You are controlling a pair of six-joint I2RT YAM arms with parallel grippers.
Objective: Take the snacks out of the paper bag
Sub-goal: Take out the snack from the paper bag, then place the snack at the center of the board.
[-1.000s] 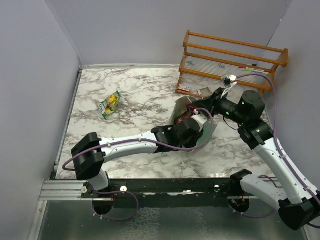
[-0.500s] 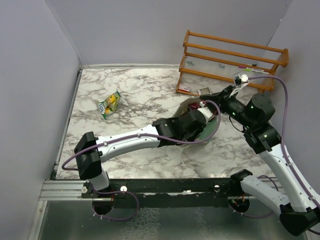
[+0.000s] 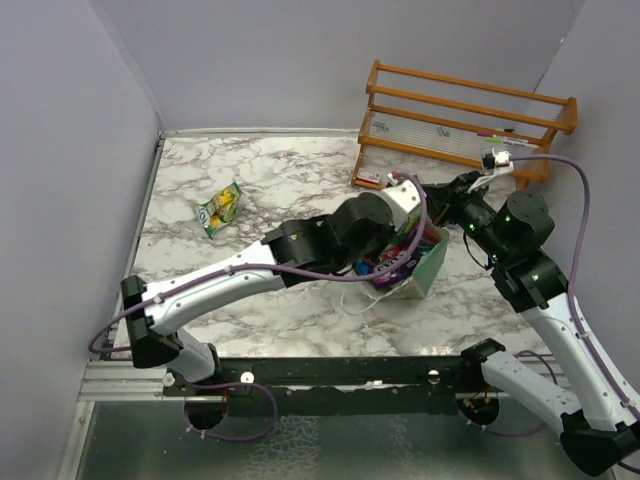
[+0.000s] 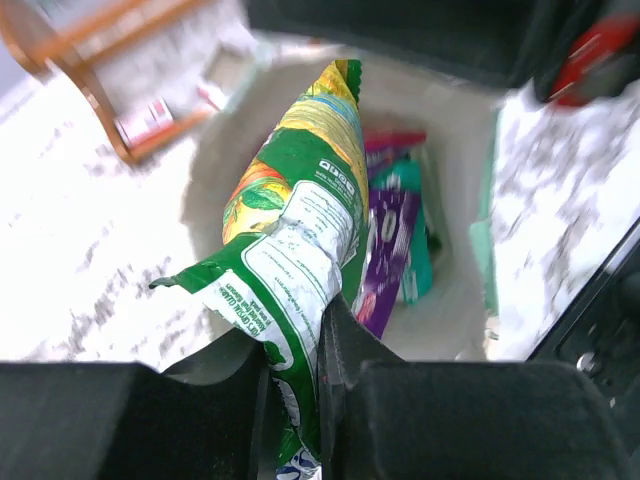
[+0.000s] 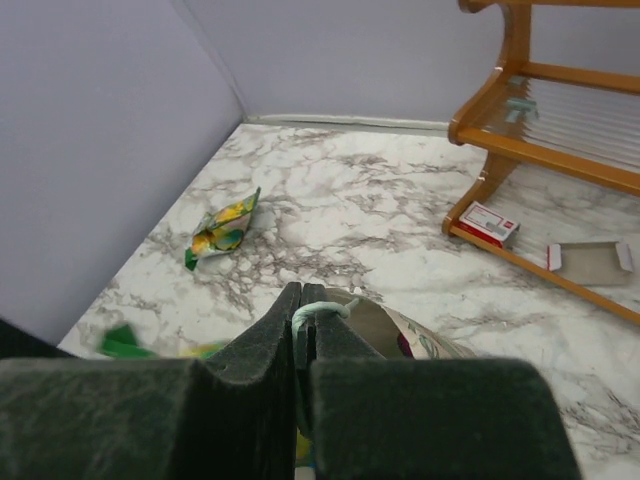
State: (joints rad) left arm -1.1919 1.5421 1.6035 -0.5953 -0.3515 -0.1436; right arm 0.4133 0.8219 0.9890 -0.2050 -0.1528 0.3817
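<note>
The left pincer (image 4: 295, 345) is clamped tight on one end of a green packet (image 4: 300, 215). The packet stretches away from the fingers over the white inside of the paper bag (image 4: 455, 190); whether its far tip is clear of the rim is hard to tell. Down in the bag lie a purple packet (image 4: 385, 250) and a teal packet (image 4: 418, 265) side by side. The bag stands upright on the marble counter (image 3: 280, 180), just in front of the wooden rack (image 3: 470, 115). The right pincer (image 5: 302, 300) has its fingers pressed together on a mint-green bit of the bag's rim (held at the side nearer the rack). A green-and-yellow packet (image 3: 219, 208) lies on the counter, well apart from the bag, near the left wall. A white-and-red card (image 5: 490, 222) rests at the rack's foot.
</note>
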